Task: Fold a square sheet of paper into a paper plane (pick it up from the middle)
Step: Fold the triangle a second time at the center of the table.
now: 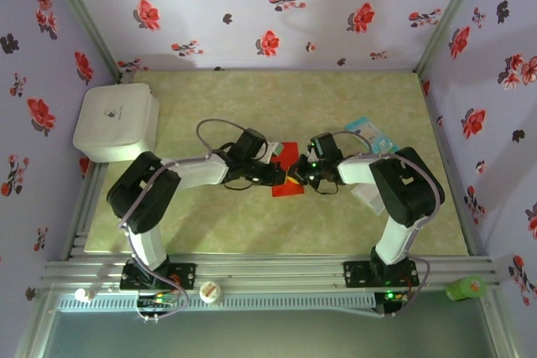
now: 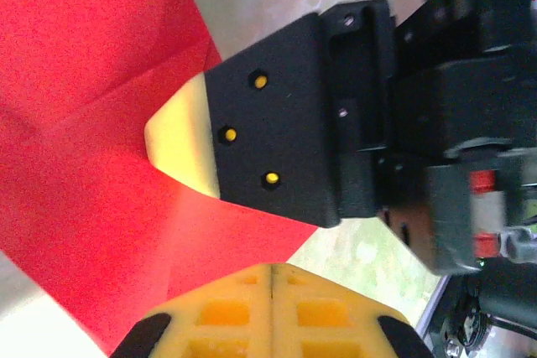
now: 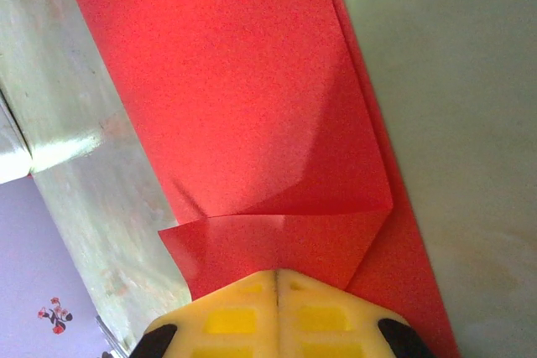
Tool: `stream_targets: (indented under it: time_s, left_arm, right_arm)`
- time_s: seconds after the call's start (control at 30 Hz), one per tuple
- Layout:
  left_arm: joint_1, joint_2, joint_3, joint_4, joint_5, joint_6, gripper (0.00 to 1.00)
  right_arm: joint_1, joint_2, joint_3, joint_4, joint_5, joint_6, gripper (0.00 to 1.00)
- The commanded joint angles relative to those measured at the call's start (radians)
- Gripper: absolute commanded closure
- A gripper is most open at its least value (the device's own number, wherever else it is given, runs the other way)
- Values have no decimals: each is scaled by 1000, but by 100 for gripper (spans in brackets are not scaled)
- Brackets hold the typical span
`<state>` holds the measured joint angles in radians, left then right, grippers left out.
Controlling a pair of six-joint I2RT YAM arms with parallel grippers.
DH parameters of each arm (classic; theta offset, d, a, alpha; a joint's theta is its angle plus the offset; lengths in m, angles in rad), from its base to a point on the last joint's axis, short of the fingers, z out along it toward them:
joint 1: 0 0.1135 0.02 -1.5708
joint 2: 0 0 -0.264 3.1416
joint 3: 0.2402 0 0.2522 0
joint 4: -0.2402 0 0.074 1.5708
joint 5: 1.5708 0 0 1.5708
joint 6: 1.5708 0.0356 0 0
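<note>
Status check, fold in progress. The red paper lay at the middle of the table, between the two arms, which met tip to tip over it in the overhead view. Right claw: pads shut flat together, pinching the near edge of the paper where a flap was turned over. A sharp crease ran across just above the pads, and the flap's corners slanted in toward them. Beyond the flap the paper ran away as a long strip, apparently doubled, with a thin second edge showing along one side. Left claw: also shut, pads together. No red edge ran into the seam between the pads, so I judged it not to be gripping the paper. In the left wrist view a pale fingertip of the right claw sat against the paper opposite, with several creases fanning out from it. Whether the paper was raised off the table near the claws, I could not tell. Judgement on progress: first folds made (a lengthwise fold and at least one angled flap), and the paper held by the right claw only. Not done: no narrow pointed dart, no clear nose, no wings; the shape was a broad creased strip. Roughly early to middle of the task. White box at the far left corner and blue-and-white packet behind the right arm were both apart from the paper and not involved.
</note>
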<state>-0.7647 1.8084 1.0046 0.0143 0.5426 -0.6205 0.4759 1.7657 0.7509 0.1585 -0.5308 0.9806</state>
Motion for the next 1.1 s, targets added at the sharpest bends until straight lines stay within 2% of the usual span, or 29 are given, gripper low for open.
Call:
stream_targets:
  time_s: [0.0,0.5,1.07]
  left_arm:
    - [-5,28,26,-10,57,-21,94]
    - [-23,137,113,-110,22,51,91]
    - [-21,131,43,-110,-47,71,90]
  right_arm:
    - [-5,8,-31,-68,76,24,100]
    - [-5,3,-44,-60,81,30,100]
    - [-6,12,-42,-85,92,14,100]
